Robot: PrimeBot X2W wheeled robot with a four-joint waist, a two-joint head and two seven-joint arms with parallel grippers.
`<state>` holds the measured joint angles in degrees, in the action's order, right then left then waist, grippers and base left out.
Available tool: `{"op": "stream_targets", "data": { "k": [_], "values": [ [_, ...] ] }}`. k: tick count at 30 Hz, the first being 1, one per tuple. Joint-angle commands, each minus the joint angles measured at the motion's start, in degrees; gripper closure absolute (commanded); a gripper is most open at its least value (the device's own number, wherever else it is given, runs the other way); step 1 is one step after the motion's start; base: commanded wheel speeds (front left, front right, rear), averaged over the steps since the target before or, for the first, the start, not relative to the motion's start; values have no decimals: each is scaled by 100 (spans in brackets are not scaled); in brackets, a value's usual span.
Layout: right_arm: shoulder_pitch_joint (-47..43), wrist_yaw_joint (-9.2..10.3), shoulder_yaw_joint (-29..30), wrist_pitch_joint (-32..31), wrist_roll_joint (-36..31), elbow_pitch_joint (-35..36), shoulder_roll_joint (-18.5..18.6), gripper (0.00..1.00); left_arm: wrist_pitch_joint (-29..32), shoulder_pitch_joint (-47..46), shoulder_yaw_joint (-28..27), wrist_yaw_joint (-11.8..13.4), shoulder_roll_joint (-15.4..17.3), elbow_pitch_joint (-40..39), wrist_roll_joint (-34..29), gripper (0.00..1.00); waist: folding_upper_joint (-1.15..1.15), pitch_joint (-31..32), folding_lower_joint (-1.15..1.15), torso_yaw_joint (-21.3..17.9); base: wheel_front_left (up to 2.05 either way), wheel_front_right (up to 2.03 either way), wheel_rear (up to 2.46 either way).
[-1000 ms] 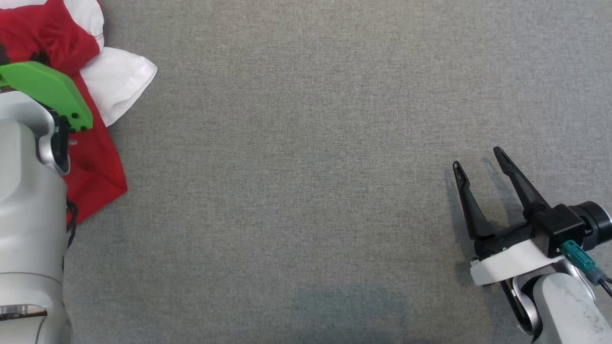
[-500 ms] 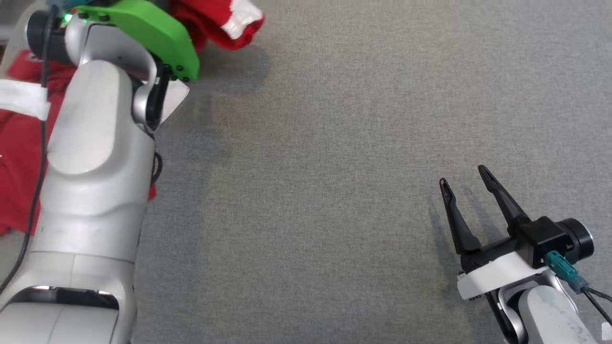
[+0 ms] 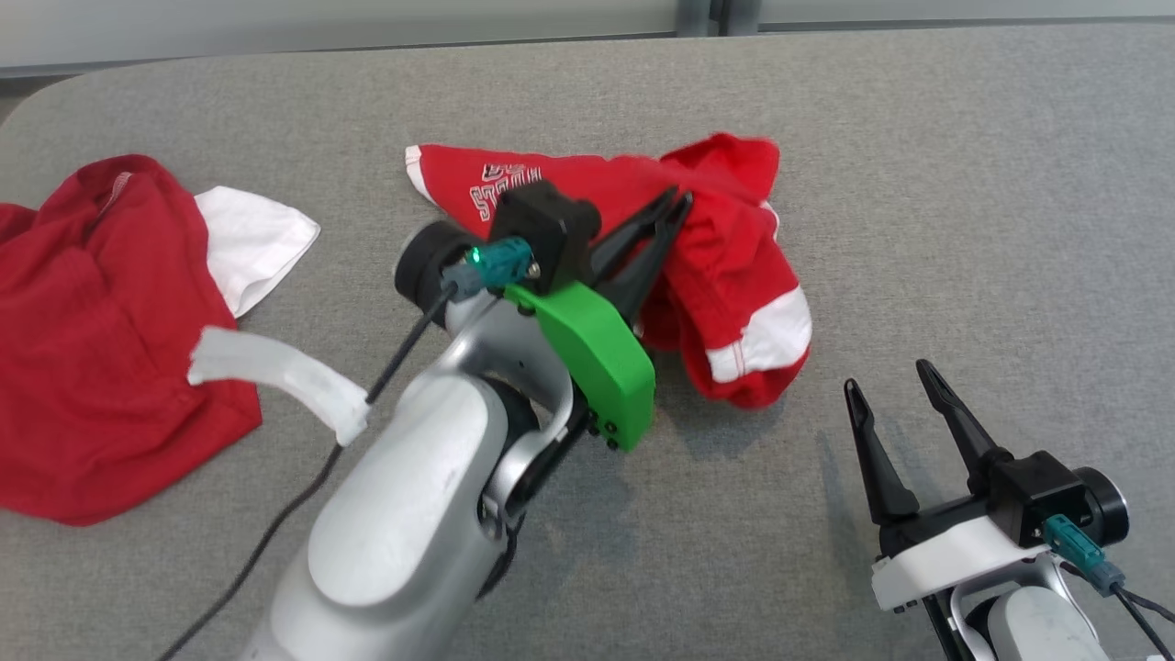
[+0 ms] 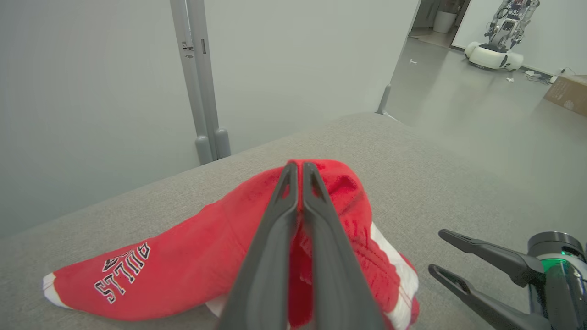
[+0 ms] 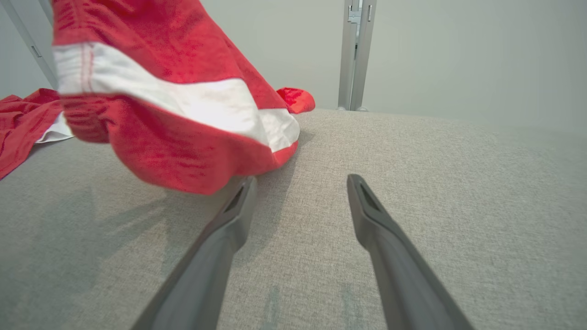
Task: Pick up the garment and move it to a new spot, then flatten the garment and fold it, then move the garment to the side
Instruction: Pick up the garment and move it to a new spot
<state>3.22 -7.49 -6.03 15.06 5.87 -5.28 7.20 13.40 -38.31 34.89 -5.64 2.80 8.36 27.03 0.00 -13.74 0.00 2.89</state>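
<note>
The left tool (image 3: 677, 200) is pinched together on a fold of the red garment (image 3: 725, 266), near its top edge. In the left wrist view the two fingers meet tip to tip (image 4: 297, 166) with red fabric bunched between them. The garment (image 5: 151, 151) hangs partly lifted, its white-striped hem drooping towards the grey tabletop (image 3: 918, 184) and casting a shadow there. White lettering shows on its left end (image 4: 123, 274). The right tool (image 3: 889, 378) waits just beside the hem, fingers spread apart and holding nothing. A second red cloth (image 3: 101, 367) lies crumpled at the tabletop's left side.
</note>
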Motion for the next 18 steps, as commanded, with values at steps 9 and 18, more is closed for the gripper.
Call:
{"op": "stream_targets", "data": {
  "k": [9,18],
  "values": [
    [-302,0,70,17,8,11,-62,0,243,1633,-333,751,1015,-530,57,100,0,132,0,-431,0,0,0],
    [-404,0,131,17,-24,0,-98,0,245,2841,-1089,1255,1822,-829,413,100,0,270,0,-335,0,0,0]
  ]
}}
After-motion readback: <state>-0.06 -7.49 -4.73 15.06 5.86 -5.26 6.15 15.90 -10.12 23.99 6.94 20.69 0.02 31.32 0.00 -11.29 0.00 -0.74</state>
